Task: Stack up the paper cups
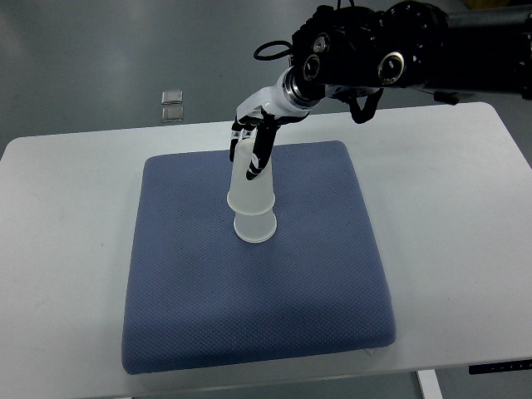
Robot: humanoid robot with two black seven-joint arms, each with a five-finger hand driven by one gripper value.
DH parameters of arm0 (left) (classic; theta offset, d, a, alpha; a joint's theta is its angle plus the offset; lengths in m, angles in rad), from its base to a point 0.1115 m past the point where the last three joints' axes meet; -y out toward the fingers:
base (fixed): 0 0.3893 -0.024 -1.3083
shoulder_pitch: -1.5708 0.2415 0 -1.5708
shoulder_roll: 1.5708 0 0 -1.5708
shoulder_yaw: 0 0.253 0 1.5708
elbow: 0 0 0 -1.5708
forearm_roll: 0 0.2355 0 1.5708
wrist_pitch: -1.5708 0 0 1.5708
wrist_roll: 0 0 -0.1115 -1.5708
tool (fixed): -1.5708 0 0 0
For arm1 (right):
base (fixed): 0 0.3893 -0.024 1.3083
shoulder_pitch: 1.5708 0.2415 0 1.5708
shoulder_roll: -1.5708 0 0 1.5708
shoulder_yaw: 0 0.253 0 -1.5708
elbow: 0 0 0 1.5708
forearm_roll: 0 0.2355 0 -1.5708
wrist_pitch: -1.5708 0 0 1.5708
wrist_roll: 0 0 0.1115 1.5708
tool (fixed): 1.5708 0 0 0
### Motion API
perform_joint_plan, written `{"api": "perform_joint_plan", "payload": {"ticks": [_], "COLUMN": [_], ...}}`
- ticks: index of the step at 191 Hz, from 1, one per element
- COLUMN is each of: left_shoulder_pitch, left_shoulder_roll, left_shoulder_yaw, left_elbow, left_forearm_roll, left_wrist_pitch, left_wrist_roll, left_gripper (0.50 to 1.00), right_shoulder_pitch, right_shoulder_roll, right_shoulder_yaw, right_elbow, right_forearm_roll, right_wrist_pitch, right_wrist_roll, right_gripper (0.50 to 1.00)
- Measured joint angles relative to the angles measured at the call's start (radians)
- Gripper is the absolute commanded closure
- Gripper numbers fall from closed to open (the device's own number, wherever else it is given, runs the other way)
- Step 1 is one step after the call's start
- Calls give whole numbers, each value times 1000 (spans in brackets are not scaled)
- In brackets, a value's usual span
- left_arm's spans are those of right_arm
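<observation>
One translucent white paper cup stands upside down on the blue mat (249,324), and my right hand holds another above it. The upper cup (249,179) is over the lower cup (255,227), whose rim shows below it. My right hand (250,143) reaches in from the upper right on a black arm. Its fingers curl around the top of the upper cup. The left arm does not show.
The blue mat lies on a white table (66,249). Two small shiny squares (172,105) lie on the grey floor beyond the table's far edge. The black arm (399,50) crosses the upper right corner.
</observation>
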Motion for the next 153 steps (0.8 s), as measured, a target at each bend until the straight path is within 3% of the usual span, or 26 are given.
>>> {"api": "perform_joint_plan", "payload": {"ticks": [33, 107, 153], "left_shoulder_pitch": [0, 0, 0], "left_shoulder_roll": [0, 0, 0], "left_shoulder_yaw": [0, 0, 1], "left_elbow": [0, 1, -1], "left_forearm_roll": [0, 0, 0], "left_wrist_pitch": [0, 3, 3], "left_wrist_roll": [0, 0, 0], "left_gripper": [500, 500, 500], "right_shoulder_pitch": [-16, -43, -48], "right_shoulder_roll": [0, 0, -20], "right_shoulder_yaw": [0, 6, 141], "right_elbow": [0, -7, -126], "right_forearm_roll": [1, 5, 25], "right_wrist_pitch": [-31, -70, -64], "right_wrist_roll": [0, 0, 0], "right_gripper": [648, 624, 615]}}
